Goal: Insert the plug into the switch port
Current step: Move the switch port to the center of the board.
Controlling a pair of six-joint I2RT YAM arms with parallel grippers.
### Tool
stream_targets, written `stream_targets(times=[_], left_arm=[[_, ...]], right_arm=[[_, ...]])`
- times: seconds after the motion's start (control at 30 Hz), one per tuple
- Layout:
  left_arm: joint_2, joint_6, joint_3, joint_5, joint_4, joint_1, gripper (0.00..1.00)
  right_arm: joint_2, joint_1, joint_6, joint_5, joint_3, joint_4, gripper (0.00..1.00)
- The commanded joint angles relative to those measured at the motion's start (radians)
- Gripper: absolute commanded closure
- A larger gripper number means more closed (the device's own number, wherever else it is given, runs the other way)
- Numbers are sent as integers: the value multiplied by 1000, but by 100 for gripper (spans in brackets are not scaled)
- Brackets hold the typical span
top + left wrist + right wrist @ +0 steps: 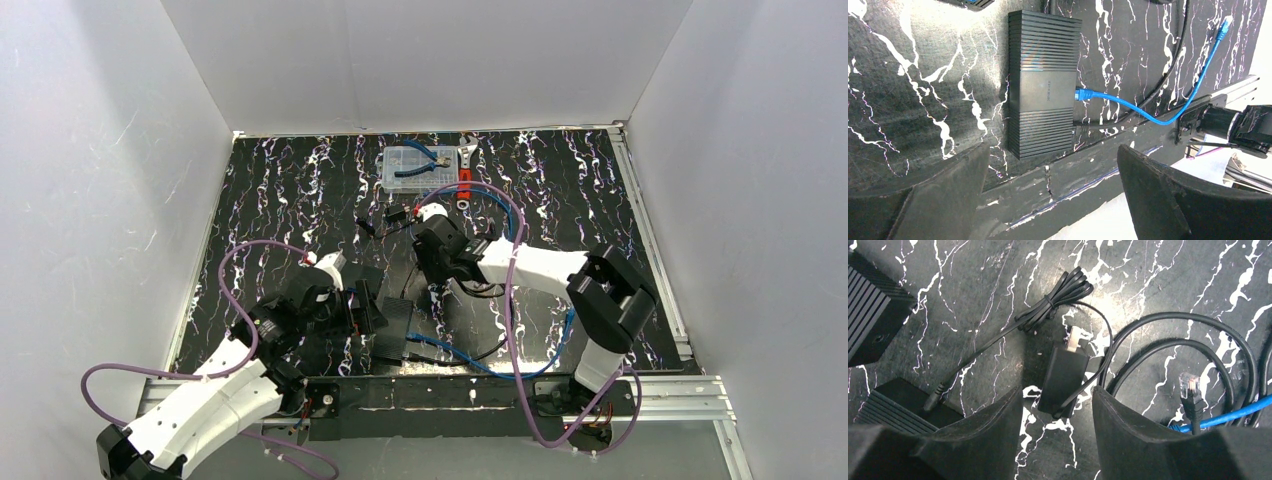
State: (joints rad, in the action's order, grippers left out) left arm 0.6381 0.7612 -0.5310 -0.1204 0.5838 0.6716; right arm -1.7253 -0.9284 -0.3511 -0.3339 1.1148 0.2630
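Plug (1189, 386) lies between the jaws of your spread right gripper (1057, 392), long axis along the fingers, tip forward.

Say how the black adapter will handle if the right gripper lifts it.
The adapter is a boxy block lying flat, so it is probably rigid and unlikely to roll. Its thin cord, partly bundled, trails away, so it will likely flop, drag and tug.
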Motion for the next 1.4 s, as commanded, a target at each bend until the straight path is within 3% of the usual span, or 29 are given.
stream_targets(times=[0.0, 0.33, 0.57, 1.0, 1.37], left_arm=[[-21, -10, 16, -9, 7, 5, 2], [-22, -8, 19, -11, 6, 6, 2], [-23, -7, 20, -9, 7, 5, 2], [-11, -11, 21, -6, -1, 5, 2], [-11, -14, 23, -8, -2, 5, 2]], right_arm=[[-37, 17, -21, 8, 51, -22, 44], [-68, 31, -30, 56, 58, -40, 63], [-7, 32, -17, 48, 19, -74, 99], [333, 40, 40, -151, -106, -90, 99], [538, 96, 64, -225, -174, -65, 99]])
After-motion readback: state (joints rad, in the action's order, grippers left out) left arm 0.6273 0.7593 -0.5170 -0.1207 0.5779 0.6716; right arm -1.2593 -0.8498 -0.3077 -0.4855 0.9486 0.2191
